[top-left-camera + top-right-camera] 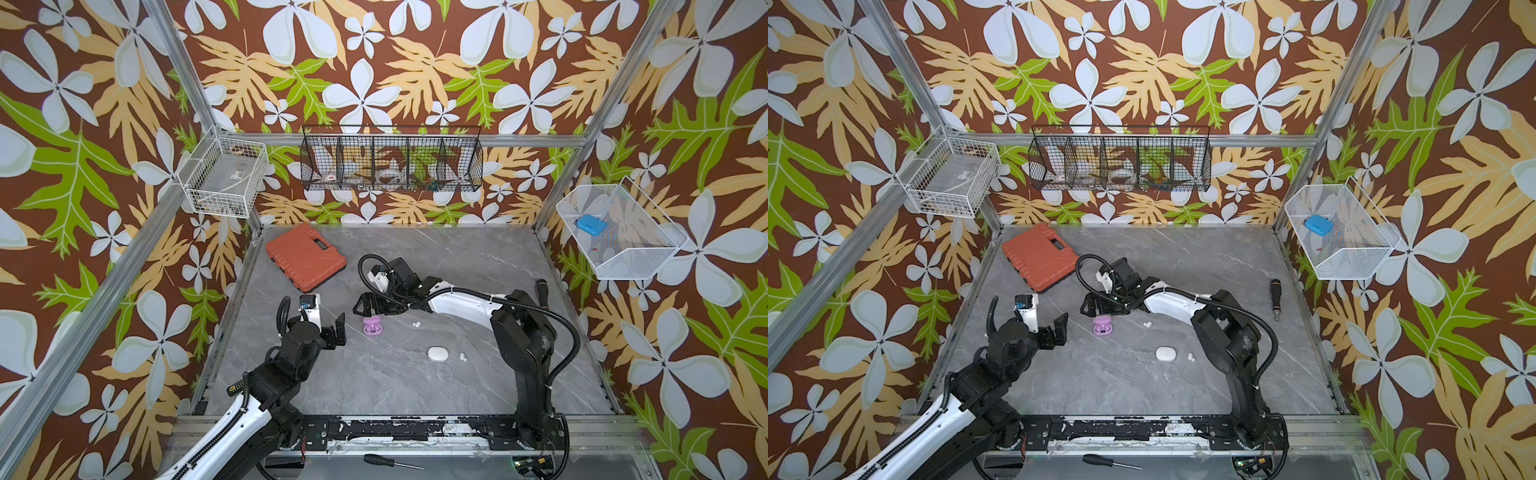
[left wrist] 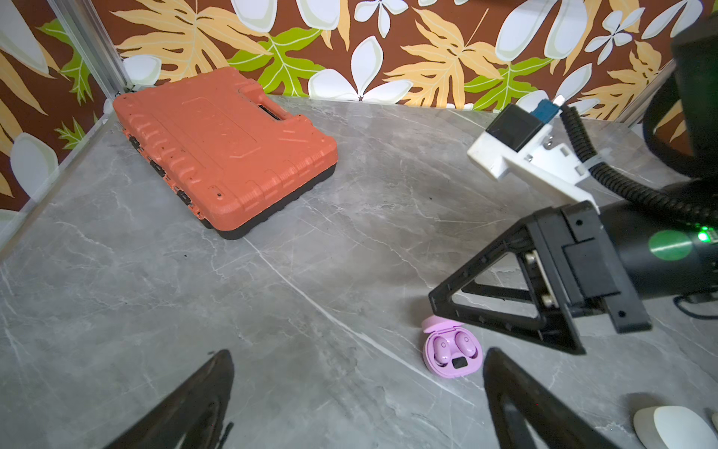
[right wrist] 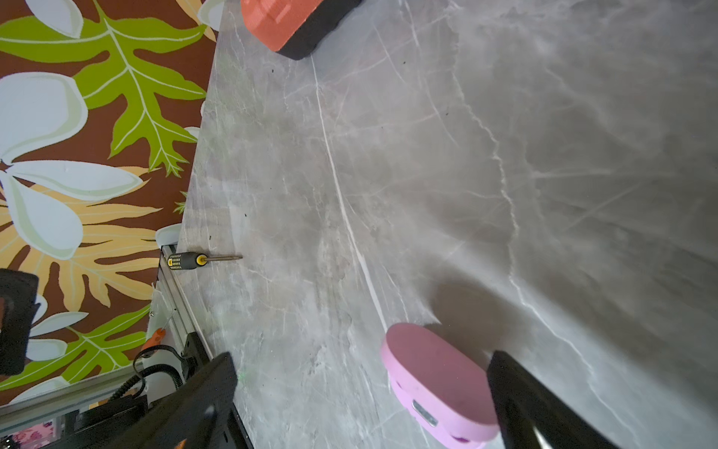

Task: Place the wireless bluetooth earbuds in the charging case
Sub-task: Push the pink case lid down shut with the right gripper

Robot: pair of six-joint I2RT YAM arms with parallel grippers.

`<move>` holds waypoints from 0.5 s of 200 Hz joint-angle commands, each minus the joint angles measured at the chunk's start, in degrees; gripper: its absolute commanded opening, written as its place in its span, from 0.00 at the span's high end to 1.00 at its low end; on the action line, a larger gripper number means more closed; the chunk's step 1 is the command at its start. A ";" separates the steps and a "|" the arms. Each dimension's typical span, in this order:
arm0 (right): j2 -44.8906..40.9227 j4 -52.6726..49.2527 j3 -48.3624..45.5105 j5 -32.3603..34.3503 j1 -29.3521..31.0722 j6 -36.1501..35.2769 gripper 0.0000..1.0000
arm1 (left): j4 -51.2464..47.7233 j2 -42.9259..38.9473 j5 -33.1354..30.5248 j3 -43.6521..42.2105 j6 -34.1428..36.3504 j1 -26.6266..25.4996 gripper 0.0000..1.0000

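both claws stand wide open and hold nothing. the right claw [image 3: 361, 357] hangs low over the pink case [image 3: 439, 388], whose raised lid sits between its fingers, close to one; whether they touch i cannot tell. two pink earbuds [image 2: 464, 344] sit in that open case, just ahead of the left claw [image 2: 357, 353]. tiny white earbuds [image 1: 415, 324] lie loose on the surface [image 1: 374, 374] behind the right claw, beside its arm. small white pieces [image 1: 462, 356] lie just beside the shut white case [image 1: 437, 354], nearer to me.

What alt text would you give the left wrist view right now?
An open lilac charging case with both lilac earbuds seated inside sits on the grey table, close to the open right gripper. An orange tool case lies farther off.
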 commanded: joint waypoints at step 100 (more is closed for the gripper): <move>-1.87 1.98 -2.94 -0.58 1.21 0.76 0.00 | 2.03 -0.11 0.69 0.14 0.72 -0.01 0.00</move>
